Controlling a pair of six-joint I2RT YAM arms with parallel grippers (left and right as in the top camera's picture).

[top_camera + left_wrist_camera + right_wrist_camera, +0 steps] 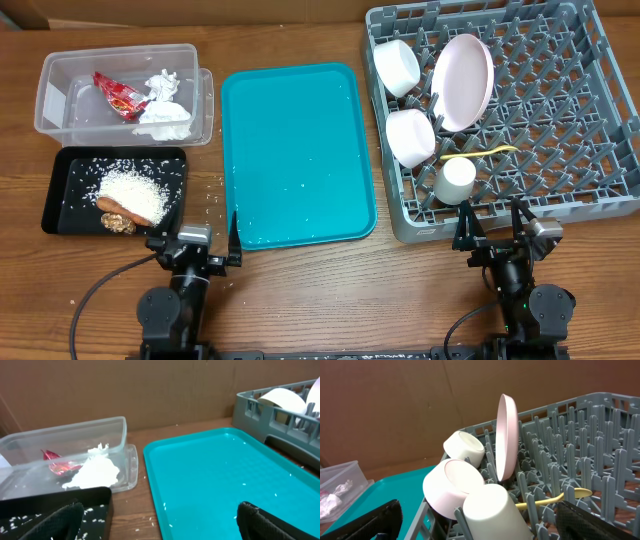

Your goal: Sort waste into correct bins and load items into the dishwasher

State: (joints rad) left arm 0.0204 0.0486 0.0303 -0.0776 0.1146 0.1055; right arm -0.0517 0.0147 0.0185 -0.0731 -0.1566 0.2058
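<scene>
The grey dish rack (560,150) holds a pale pink plate (462,82) on edge, two white bowls (397,66) (410,137), a small white cup (455,181) and a pale yellow spoon (480,153). The clear tub (60,100) holds a red wrapper (118,95) and white tissue (163,110). The black tray (60,190) holds white rice (134,190) and brown fried scraps (118,215). My left gripper (196,243) is open and empty at the front edge, between the black tray and the teal tray. My right gripper (495,232) is open and empty just before the rack, near the cup (490,512).
A large teal serving tray (297,155) lies in the middle with a few rice grains on it. Loose rice grains lie on the wood (212,190) between it and the black tray. A cardboard wall stands behind the table.
</scene>
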